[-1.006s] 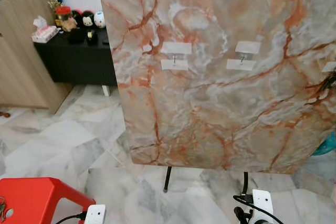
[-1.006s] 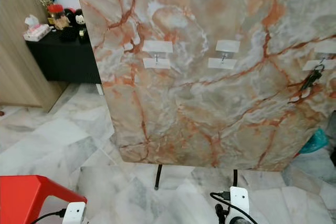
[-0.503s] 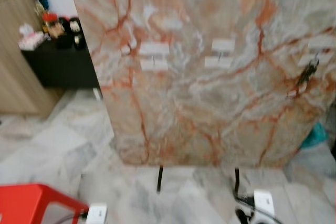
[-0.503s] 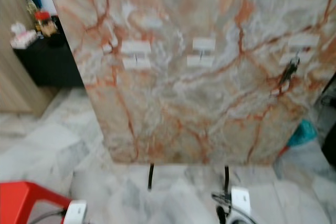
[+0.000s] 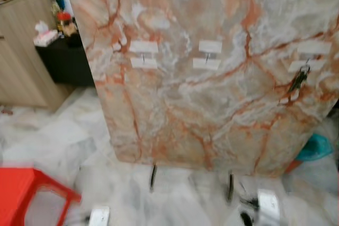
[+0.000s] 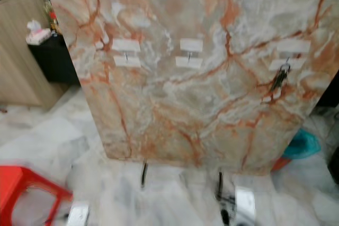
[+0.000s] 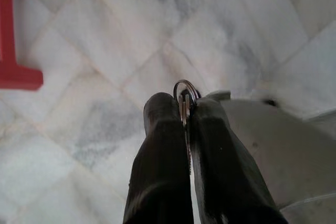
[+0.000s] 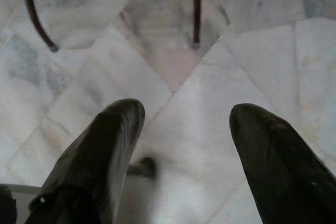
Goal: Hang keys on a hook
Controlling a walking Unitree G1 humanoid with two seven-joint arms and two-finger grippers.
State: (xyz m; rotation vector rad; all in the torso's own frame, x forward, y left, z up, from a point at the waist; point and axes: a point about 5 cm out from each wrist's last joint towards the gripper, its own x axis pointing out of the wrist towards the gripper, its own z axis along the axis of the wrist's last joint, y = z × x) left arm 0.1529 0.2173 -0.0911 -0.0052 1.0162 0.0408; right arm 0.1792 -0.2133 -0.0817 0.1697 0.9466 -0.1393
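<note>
A marble-patterned board [image 5: 212,115] stands upright on thin black legs ahead of me. It carries three clear hooks: a left hook [image 5: 143,56], a middle hook [image 5: 207,55], and a right hook [image 5: 307,59] with a dark bunch of keys [image 5: 297,80] hanging from it. In the left wrist view my left gripper [image 7: 185,109] is shut on a key ring with keys [image 7: 185,90], held low over the marble floor. My right gripper [image 8: 189,111] is open over the floor, with nothing between its fingers, near the board's legs [image 8: 196,11].
A red stool [image 5: 26,189] stands at the lower left. A wooden cabinet [image 5: 21,56] and a low black cabinet [image 5: 66,59] with small toys are at the far left. A teal object [image 5: 315,146] lies behind the board's right edge.
The camera has turned, so the board sits further left in the picture and its right hook with hanging keys is further in from the right edge. The picture is slightly blurred.
</note>
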